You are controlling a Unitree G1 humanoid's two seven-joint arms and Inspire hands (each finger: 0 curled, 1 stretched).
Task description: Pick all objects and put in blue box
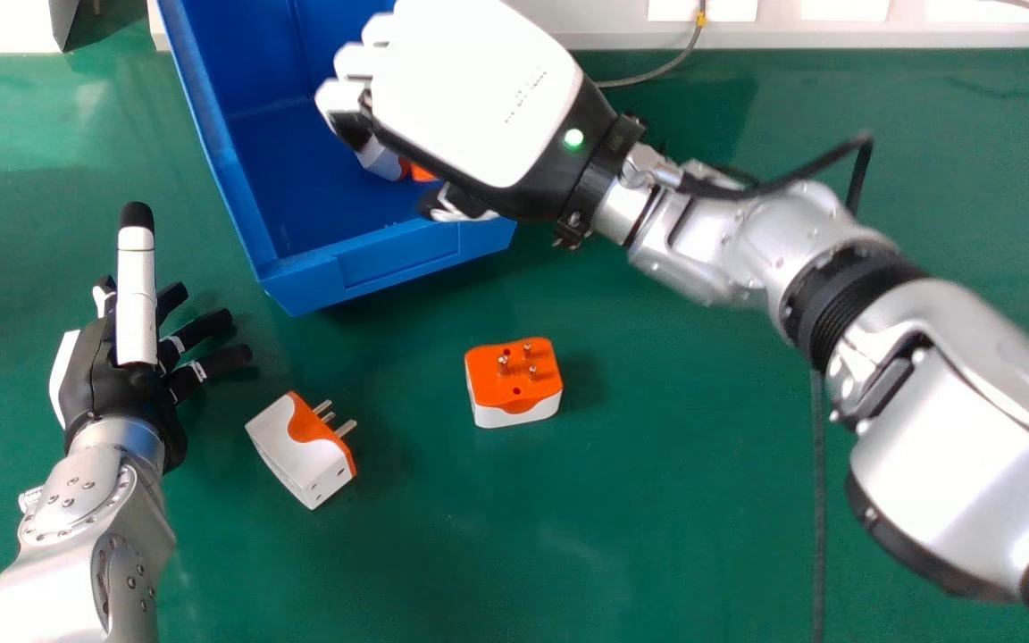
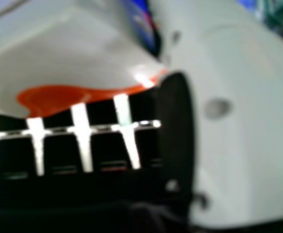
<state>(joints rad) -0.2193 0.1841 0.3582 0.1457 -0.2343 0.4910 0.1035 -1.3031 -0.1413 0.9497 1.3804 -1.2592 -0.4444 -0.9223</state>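
In the head view, with twelve o'clock straight ahead of the robot, I see the right hand [image 1: 479, 98] over the box [image 1: 389, 263], its back turned up and its fingers [image 1: 358, 62] pointing toward ten. They look curled around the held plug [image 1: 379, 161], which peeks out at about eight o'clock from the palm, the thumb [image 1: 461, 204] on its near side. The box's long axis runs from eleven to five, and the held plug lies inside its outline, so to my eye the coming move calls for little more than loosening those fingers. The near wall, toward six, seems the edge to mind if the hand draws back early.

On the table [image 1: 657, 491], the middle plug [image 1: 514, 384] stands pins up around six o'clock from the right hand, the nearer of the two. The other plug [image 1: 300, 451] lies at four from the left hand [image 1: 117, 393], its pins aimed at two; that hand rests with loosely spread fingers.

In the right hand view, the held plug lies close against the fingers, beside the thumb; I judge it pinched between them. How firm the grip is, I cannot tell.
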